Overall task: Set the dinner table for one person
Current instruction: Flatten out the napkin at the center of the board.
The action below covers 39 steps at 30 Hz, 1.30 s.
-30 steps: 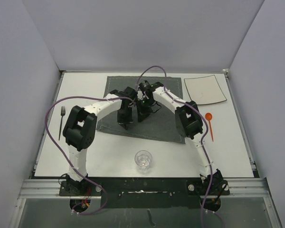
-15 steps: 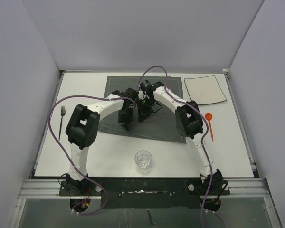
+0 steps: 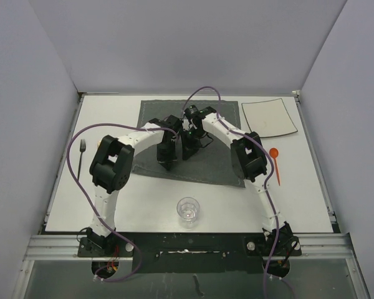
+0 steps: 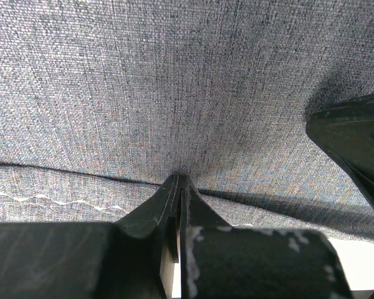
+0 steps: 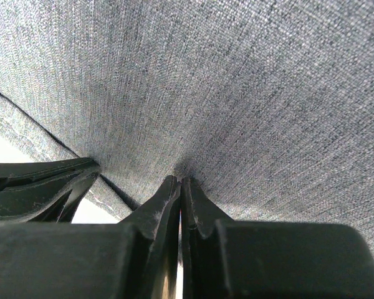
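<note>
On the white dinner table (image 3: 143, 202) lies a dark grey placemat (image 3: 219, 128), skewed, its near edge running at a slant. Both grippers stand side by side on its middle. My left gripper (image 3: 166, 164) is shut, its tips (image 4: 179, 177) pinching a pucker of the cloth (image 4: 174, 81) just above a fold with a stitched hem. Next to it my right gripper (image 3: 186, 156) is also shut, with its tips (image 5: 181, 179) nipping the cloth (image 5: 255, 81). Each wrist view shows the other gripper's dark finger at its edge.
A fork (image 3: 82, 159) lies at the table's left edge. A square white plate (image 3: 269, 117) sits at the back right, with an orange spoon (image 3: 275, 163) in front of it. A clear glass (image 3: 187, 210) stands near the front middle. Purple cables arc over both arms.
The left arm's elbow has swung a little to the right and its gripper has shifted slightly. The placemat's near left corner has drawn in to the right. The right arm has barely moved.
</note>
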Each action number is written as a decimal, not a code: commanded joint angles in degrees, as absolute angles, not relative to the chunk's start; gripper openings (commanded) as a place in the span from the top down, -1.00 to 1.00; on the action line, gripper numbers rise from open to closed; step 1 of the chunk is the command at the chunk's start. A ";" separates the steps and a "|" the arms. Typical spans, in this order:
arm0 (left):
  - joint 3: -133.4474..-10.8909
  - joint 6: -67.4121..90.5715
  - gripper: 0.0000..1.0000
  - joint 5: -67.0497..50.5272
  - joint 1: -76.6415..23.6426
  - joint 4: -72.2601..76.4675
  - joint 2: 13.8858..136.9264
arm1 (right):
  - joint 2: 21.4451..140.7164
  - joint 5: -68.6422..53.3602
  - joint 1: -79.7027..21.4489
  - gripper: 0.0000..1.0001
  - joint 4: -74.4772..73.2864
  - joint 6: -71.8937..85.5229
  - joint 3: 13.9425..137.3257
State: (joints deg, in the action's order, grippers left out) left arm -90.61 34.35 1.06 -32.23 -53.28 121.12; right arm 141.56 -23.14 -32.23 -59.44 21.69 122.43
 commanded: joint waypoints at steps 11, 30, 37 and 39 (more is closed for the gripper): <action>-83.28 33.81 1.00 1.14 -35.37 -51.68 116.56 | 144.69 -22.29 -33.10 1.00 -59.76 21.28 123.31; -78.18 38.40 1.00 9.04 -42.10 -61.01 99.43 | 147.60 -21.38 -33.13 1.00 -62.93 22.94 128.51; -74.37 40.09 1.00 10.73 -43.11 -60.88 97.10 | 147.47 -21.33 -33.15 1.00 -63.11 22.77 128.17; -75.06 39.52 1.00 12.07 -42.40 -60.77 98.04 | 147.24 -21.27 -33.21 1.00 -63.06 22.76 127.83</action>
State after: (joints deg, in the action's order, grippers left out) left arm -74.52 38.83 8.62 -42.78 -60.55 99.53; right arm 144.92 -24.08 -32.32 -63.96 23.14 128.03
